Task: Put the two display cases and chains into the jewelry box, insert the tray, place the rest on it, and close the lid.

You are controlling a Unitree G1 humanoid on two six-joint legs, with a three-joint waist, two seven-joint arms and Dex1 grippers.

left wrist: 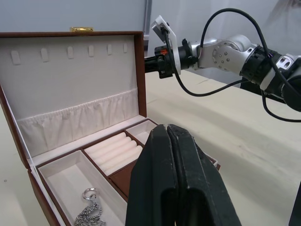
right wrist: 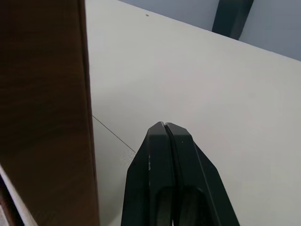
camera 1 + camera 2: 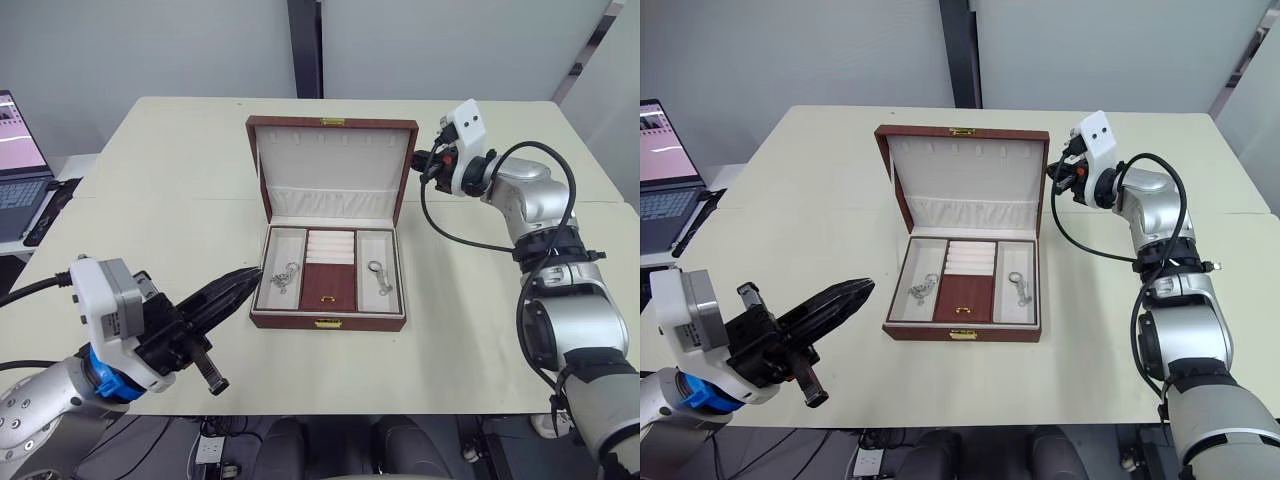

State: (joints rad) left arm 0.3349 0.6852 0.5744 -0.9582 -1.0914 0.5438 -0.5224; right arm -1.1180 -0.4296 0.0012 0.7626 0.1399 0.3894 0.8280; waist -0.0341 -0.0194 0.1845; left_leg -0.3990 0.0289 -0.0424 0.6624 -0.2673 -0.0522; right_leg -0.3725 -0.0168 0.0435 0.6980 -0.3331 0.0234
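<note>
Both my hands closed, empty: left hand (image 3: 243, 283) beside jewelry box (image 3: 328, 322), right hand (image 1: 149, 64) by open lid (image 3: 333, 170).

Nothing legible anywhere — no words, numbers, brands or signs. The laptop (image 3: 18, 165) at the table's left edge shows a pinkish screen, its content too small to read — the box (image 3: 330, 240) bears no lettering either.

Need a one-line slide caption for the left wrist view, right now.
Shut left gripper faces the open jewelry box, tray inserted, a chain in its compartment.
</note>
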